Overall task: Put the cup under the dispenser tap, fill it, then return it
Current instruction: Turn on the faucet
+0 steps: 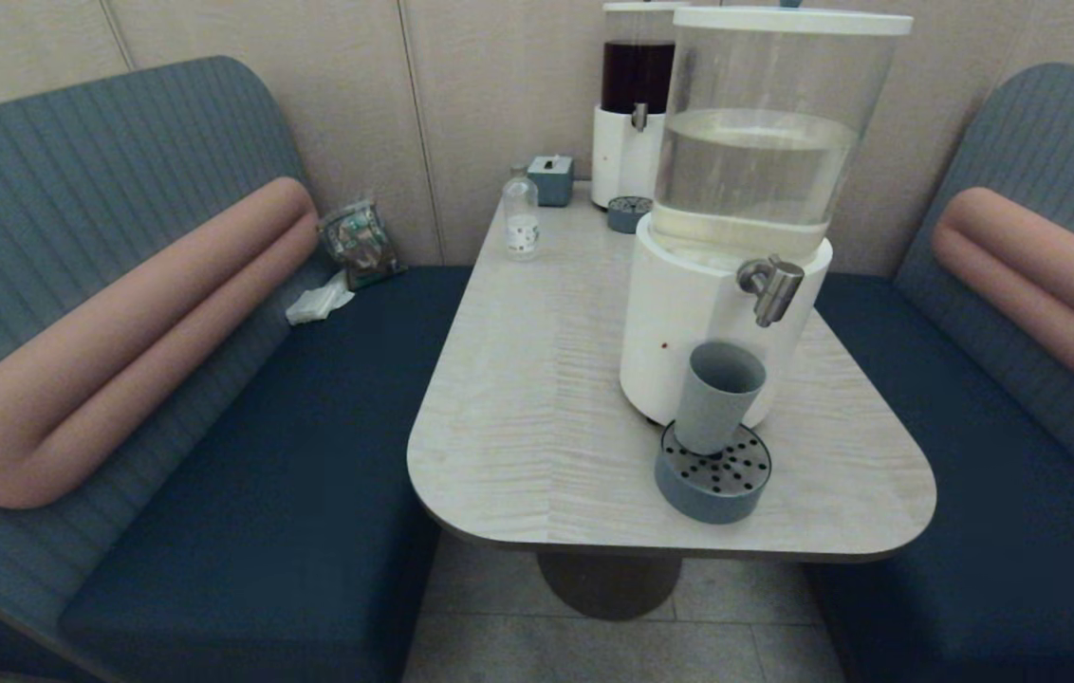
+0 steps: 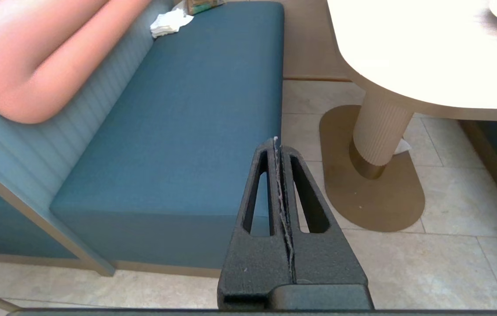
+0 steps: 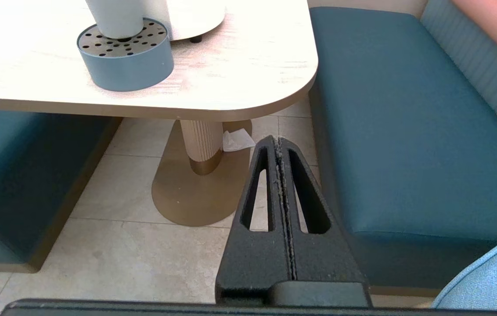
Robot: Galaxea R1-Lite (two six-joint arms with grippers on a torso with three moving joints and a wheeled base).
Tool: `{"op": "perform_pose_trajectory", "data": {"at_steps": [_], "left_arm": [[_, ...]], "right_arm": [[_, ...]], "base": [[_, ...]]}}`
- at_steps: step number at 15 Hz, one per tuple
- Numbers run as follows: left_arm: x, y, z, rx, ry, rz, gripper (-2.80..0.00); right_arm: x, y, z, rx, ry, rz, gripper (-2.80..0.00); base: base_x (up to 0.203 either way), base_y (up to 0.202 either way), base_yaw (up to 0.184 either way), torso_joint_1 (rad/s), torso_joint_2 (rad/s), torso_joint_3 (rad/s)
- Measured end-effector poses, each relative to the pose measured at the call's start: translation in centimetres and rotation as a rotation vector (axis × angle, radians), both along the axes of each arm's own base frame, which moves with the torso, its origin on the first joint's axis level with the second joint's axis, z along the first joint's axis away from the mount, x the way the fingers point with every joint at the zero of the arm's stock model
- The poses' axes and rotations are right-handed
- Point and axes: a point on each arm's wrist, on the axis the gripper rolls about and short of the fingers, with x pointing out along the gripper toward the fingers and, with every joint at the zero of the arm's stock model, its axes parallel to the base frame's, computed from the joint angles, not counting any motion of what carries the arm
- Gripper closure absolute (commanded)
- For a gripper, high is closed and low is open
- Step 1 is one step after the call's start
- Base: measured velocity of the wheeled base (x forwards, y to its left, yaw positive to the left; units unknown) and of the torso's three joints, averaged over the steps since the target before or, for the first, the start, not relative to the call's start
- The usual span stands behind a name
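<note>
The grey-blue cup (image 1: 716,396) stands upright on the low round perforated tray (image 1: 713,474), a little left of and below the brushed-steel dispenser tap (image 1: 772,285) of the large white-based dispenser (image 1: 689,323). Its lower part also shows in the right wrist view as the cup (image 3: 114,19) on the tray (image 3: 125,57). Neither arm appears in the head view. My left gripper (image 2: 276,142) hangs shut and empty below table height, over the floor by the left bench. My right gripper (image 3: 277,140) is likewise shut and empty, low beside the right bench.
The table (image 1: 537,398) also carries a small clear bottle (image 1: 521,223), a grey-blue box (image 1: 551,178) and a dark-liquid dispenser (image 1: 634,104) with its own small tray (image 1: 629,212) at the back. Blue benches (image 1: 290,455) flank the table. The table pedestal (image 3: 200,145) stands ahead of both grippers.
</note>
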Motion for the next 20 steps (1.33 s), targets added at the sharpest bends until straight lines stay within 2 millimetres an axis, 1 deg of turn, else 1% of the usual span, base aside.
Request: {"op": "perform_pose_trajectory", "data": {"at_steps": [7, 10, 12, 15, 18, 20], "left_arm": [[0.0, 0.0, 0.0, 0.000, 0.001, 0.000, 0.00], [0.0, 0.0, 0.0, 0.000, 0.001, 0.001, 0.00], [0.0, 0.0, 0.0, 0.000, 0.001, 0.000, 0.00], [0.0, 0.0, 0.0, 0.000, 0.001, 0.000, 0.00], [0.0, 0.0, 0.0, 0.000, 0.001, 0.000, 0.00], [0.0, 0.0, 0.0, 0.000, 0.001, 0.001, 0.00]], "right_arm": [[0.0, 0.0, 0.0, -0.007, -0.003, -0.007, 0.00], [-0.6, 0.0, 1.5, -0.009, -0.028, 0.009, 0.00], [-1.4, 0.1, 3.1, -0.010, -0.051, 0.027, 0.00], [-3.1, 0.1, 6.6, -0.011, -0.097, 0.038, 0.00], [-3.9, 0.1, 12.1, -0.012, -0.160, 0.038, 0.00], [-3.2, 0.1, 16.4, -0.009, -0.169, 0.038, 0.00]], "base": [[0.000, 0.000, 0.000, 0.000, 0.00, 0.000], [0.000, 0.000, 0.000, 0.000, 0.00, 0.000], [0.000, 0.000, 0.000, 0.000, 0.00, 0.000], [0.000, 0.000, 0.000, 0.000, 0.00, 0.000], [0.000, 0.000, 0.000, 0.000, 0.00, 0.000], [0.000, 0.000, 0.000, 0.000, 0.00, 0.000]]}}
